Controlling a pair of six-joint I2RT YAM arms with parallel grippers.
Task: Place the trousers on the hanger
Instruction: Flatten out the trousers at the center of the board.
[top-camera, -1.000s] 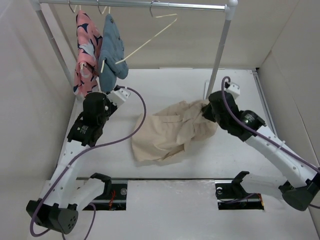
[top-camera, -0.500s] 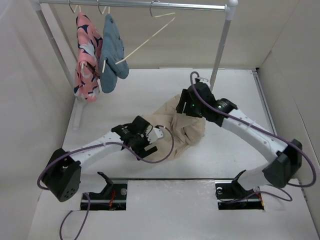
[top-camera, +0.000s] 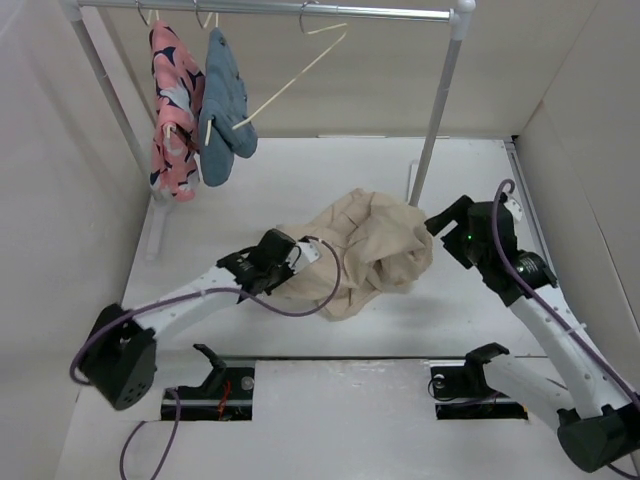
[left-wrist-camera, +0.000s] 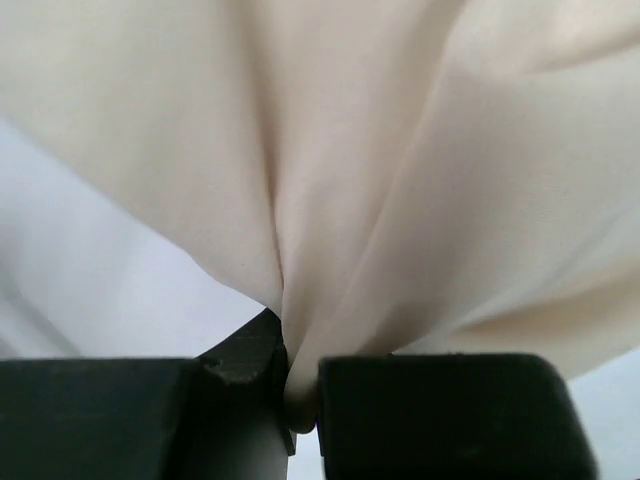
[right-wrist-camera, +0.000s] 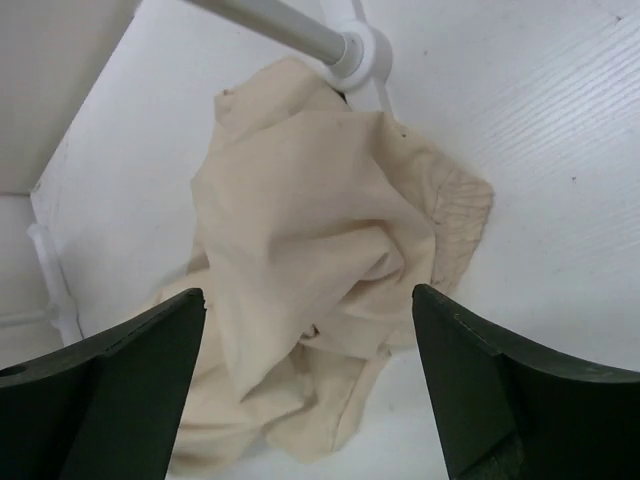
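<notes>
The beige trousers (top-camera: 365, 250) lie crumpled in a heap on the white table, near the foot of the rail's right post. My left gripper (top-camera: 300, 262) sits at the heap's left edge, shut on a fold of the trousers (left-wrist-camera: 330, 200); the cloth is pinched between its fingers (left-wrist-camera: 240, 375). My right gripper (top-camera: 445, 228) hovers just right of the heap, open and holding nothing, with the trousers (right-wrist-camera: 320, 260) below and ahead of it. The pale cream hanger (top-camera: 290, 75) hangs tilted from the rail (top-camera: 270, 8) at the back, bare.
A pink patterned garment (top-camera: 170, 105) and a blue denim garment (top-camera: 222, 105) hang at the rail's left end. The rail's right post (top-camera: 437, 100) stands beside the trousers, its foot (right-wrist-camera: 355, 45) close to the cloth. Cardboard walls close both sides.
The left gripper has shut on the trousers' left edge. The right gripper has let go of the cloth, opened and drawn back to the right of the heap, which has bunched up.
</notes>
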